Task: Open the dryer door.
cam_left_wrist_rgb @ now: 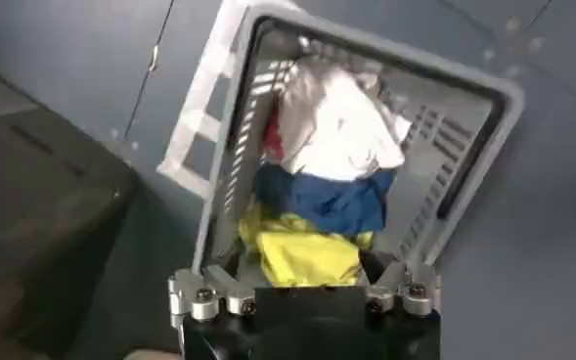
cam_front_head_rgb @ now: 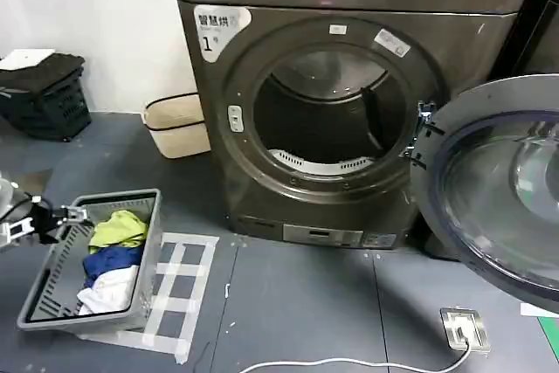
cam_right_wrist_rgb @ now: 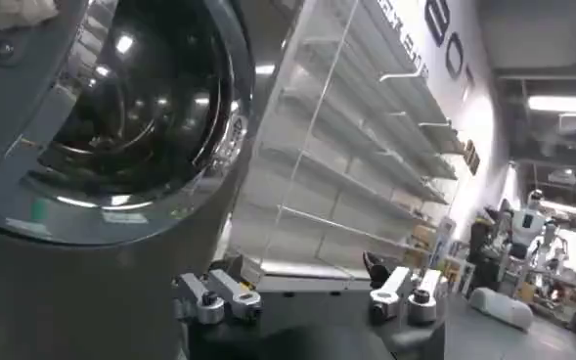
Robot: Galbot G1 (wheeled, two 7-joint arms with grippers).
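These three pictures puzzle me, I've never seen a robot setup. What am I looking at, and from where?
A two-armed robot faces a grey-brown laundry machine. The head view looks down from its head. The large round chrome-rimmed dryer door with dark glass already stands swung open to the right, so the drum shows. On the floor sits a grey plastic basket of yellow, blue and white clothes. The left gripper hovers at the basket's rim, open and holding nothing; its wrist camera looks down into the basket. The right wrist camera looks past the open, empty right gripper at the door's glass.
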